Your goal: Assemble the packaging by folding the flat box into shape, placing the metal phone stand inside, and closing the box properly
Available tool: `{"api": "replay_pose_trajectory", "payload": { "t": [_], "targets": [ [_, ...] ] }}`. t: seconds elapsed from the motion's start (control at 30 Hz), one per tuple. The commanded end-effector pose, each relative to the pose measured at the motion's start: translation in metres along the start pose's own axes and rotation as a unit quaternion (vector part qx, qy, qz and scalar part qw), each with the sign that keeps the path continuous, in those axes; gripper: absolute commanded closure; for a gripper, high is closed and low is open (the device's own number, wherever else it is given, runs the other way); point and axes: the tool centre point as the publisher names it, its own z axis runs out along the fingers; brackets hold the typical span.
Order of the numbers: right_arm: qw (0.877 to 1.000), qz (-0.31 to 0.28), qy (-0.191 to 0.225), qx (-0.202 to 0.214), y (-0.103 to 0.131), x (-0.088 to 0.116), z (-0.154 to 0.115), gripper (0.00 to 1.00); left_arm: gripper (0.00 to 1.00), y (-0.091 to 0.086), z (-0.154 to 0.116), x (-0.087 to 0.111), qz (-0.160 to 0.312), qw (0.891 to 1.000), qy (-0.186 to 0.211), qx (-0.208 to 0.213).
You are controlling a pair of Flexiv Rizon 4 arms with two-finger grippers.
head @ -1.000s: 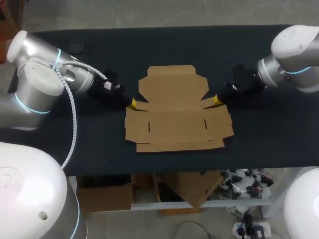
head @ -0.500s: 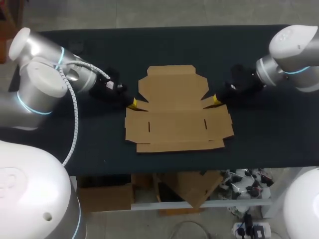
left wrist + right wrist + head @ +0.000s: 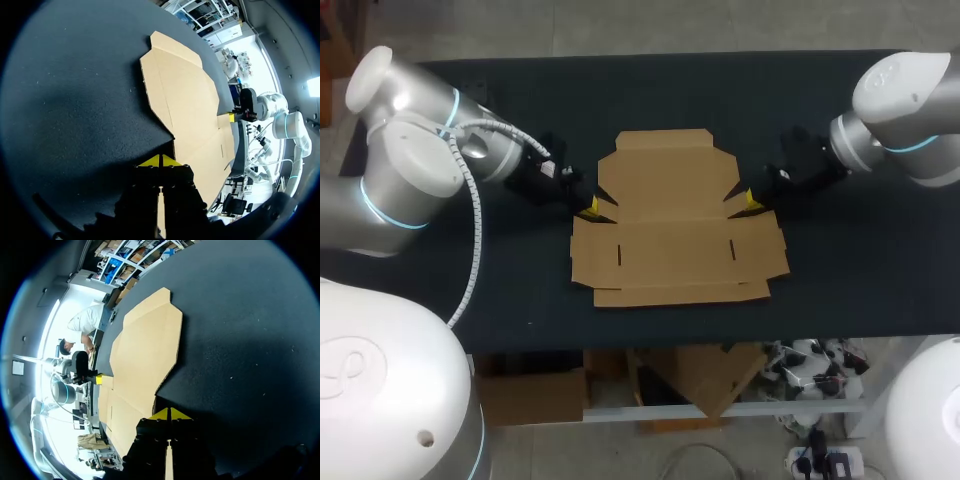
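in the head view the flat box (image 3: 675,225) lies unfolded in the middle of the dark table (image 3: 820,120), with the left gripper (image 3: 588,207) at the notch on one side and the right gripper (image 3: 752,201) at the matching notch on the other, each low against the board's edge. it looks like thin corrugated card: light, stiff along the panels, ready to bend only at the pressed creases and slots, and likely to slide on the cloth if pushed from one side alone, so the side flaps by those notches seem the sensible places to take hold, both at once. in the left wrist view the left gripper's yellow tips are pressed together, nothing seen between them, right at the card's edge, the sheet stretching ahead to the other arm's gripper (image 3: 232,117). in the right wrist view the right gripper's tips are likewise closed on nothing, just at the notch. no phone stand shows in any view. the card is plain brown; no print, label or brand can be read on it.
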Motion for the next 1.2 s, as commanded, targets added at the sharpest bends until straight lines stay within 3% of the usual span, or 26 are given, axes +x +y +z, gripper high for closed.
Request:
{"api": "replay_pose_trajectory", "payload": {
  "t": [0.03, 0.73, 1.2],
  "targets": [
    [1.0, 0.002, -0.01, -0.003, -0.003, 0.004, -0.001, 1.0, 1.0, 0.0, 0.0, 0.006, -0.007, 1.0, -0.028, 0.0],
    [0.999, 0.014, -0.04, -0.002, -0.001, 0.012, -0.002, 1.0, 1.0, -0.001, 0.005, 0.017, -0.024, 0.996, -0.086, 0.0],
    [0.998, 0.021, -0.06, -0.001, -0.001, 0.018, -0.001, 1.0, 1.0, 0.002, 0.01, 0.025, -0.022, 0.995, -0.102, -0.002]
  ]
}}
